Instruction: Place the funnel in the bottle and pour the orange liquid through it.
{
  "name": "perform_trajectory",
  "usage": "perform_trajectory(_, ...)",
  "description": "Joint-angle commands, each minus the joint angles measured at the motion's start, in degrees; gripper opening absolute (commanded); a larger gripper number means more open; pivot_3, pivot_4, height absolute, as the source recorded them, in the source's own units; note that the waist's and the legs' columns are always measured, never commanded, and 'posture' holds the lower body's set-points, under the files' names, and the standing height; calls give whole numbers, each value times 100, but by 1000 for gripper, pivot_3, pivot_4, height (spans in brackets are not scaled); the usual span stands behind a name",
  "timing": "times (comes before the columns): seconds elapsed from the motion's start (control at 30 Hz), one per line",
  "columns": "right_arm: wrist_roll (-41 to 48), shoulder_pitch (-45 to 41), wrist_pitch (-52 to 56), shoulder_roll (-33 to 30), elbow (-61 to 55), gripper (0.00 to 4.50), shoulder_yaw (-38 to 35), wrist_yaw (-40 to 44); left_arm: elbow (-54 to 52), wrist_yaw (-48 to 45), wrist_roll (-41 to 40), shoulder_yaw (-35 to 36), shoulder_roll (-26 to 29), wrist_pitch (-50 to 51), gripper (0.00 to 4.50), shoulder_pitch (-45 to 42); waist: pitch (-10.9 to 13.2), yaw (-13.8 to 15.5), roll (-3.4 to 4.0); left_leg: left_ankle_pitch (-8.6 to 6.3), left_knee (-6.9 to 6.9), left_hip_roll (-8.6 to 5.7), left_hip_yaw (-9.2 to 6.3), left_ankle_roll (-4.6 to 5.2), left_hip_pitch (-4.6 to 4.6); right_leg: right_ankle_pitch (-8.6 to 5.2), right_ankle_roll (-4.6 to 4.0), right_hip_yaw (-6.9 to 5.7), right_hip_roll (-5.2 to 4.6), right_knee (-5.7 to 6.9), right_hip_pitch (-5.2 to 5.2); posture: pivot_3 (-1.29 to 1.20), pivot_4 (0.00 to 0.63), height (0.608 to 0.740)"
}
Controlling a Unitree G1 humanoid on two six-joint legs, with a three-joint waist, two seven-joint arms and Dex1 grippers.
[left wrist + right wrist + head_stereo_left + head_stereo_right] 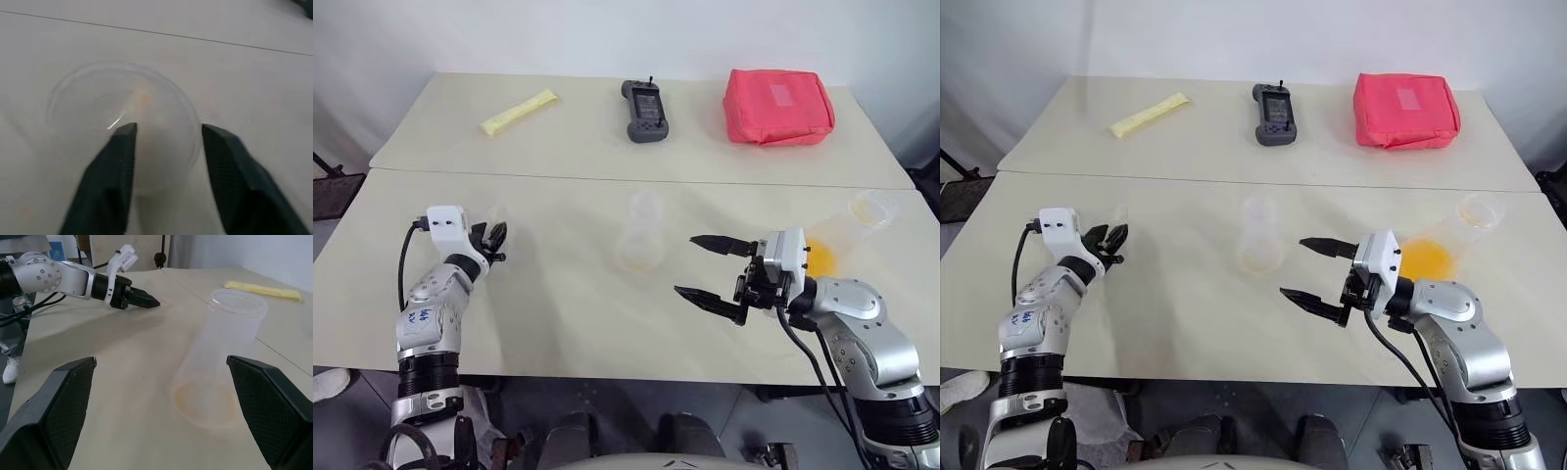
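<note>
2 pale cream tables (pixel 558 323) stand pushed together edge to edge before a plain white wall (pixel 607 34), evenly lit.

Bright, even, diffuse light; I see no hard glare.

Shadows under my right gripper (pixel 707 266) are faint and soft. Just past my left gripper (pixel 166 128) the funnel (pixel 122 122) looks hazy, both fingers soft-focused. The clear bottle (pixel 220 357) washes out against the pale table (pixel 558 294).
</note>
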Motion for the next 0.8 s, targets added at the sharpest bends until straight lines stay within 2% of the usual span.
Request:
perform_trajectory(0.03, 107, -48, -133, -23, -234, 4500, -176, -30, -248, -261, -155, 160, 86, -253, 825, 95, 0, 0, 0, 0, 0, 0, 0, 0, 0, 0, 0, 0, 0, 0, 0, 0, 150, 740)
perform_trajectory(0.1, 93, -47, -171, 5, -241, 4500, -224, -106, -484, -642, -348, 234, 128, -511, 206, 134, 0, -2, 0, 0, 0, 2, 0, 0, 0, 0, 0, 0, 0, 0, 0, 0, 150, 740)
perform_trajectory(0.13, 89, -40, -183, 10, -247, 4500, -237, -136, -559, -765, -410, 263, 147, -588, 47, 145, 0, 2, 0, 0, 0, 6, 0, 0, 0, 0, 0, 0, -1, 0, 0, 0, 150, 740)
perform_trajectory(0.23, 101, 79, -201, -21, -282, 4500, -375, -267, -1095, -1575, -789, 301, 498, -672, 47, 132, 2, 7, -4, 0, 2, 10, -1, 0, -1, 0, 0, 0, -2, 0, 1, 0, 150, 740)
perform_trajectory(0.3, 106, 307, -215, -35, -321, 4500, -575, -405, -1517, -2549, -1154, 191, 1044, -599, 47, -40, 3, 8, -4, 0, 2, 11, -4, 0, -4, 0, 0, -1, -1, -1, 0, 0, 150, 740)
perform_trajectory(0.4, 28, 799, -287, 12, -451, 4500, -854, -622, -1700, -4216, -1456, -469, 2016, -343, 47, -871, 7, 94, -12, 0, 1, -2, -15, -3, -12, 0, -1, -14, 4, 0, -1, 0, 150, 740)
perform_trajectory(0.47, -16, 1025, -324, 87, -553, 4500, -890, -776, -1405, -4867, -1163, -1018, 2305, -530, 47, -1510, 6, 132, -7, 0, 3, -13, -8, -2, -12, 0, -1, -7, 4, -5, -1, 0, 150, 740)
perform_trajectory(0.57, -81, 1284, -392, 200, -696, 4500, -842, -961, -935, -5624, -676, -1752, 2455, -863, 47, -2255, -5, 126, 17, -1, -3, -20, 16, -1, 6, 0, 0, 11, 3, -7, 5, 0, 150, 740)
perform_trajectory(0.7, -136, 1569, -429, 380, -879, 4500, -761, -1237, -238, -6365, 94, -2613, 2384, -1480, 47, -3212, -1, 102, 11, 5, -4, -6, 60, -10, -4, -1, 0, 15, 24, -1, -18, 0, 150, 740)
perform_trajectory(0.8, -183, 1708, -478, 484, -950, 4500, -733, -1395, 298, -6386, 485, -2882, 2122, -1894, 47, -3678, 0, 95, 10, 6, -4, -6, 62, -10, -22, -1, 0, 34, 26, 7, -50, 0, 150, 740)
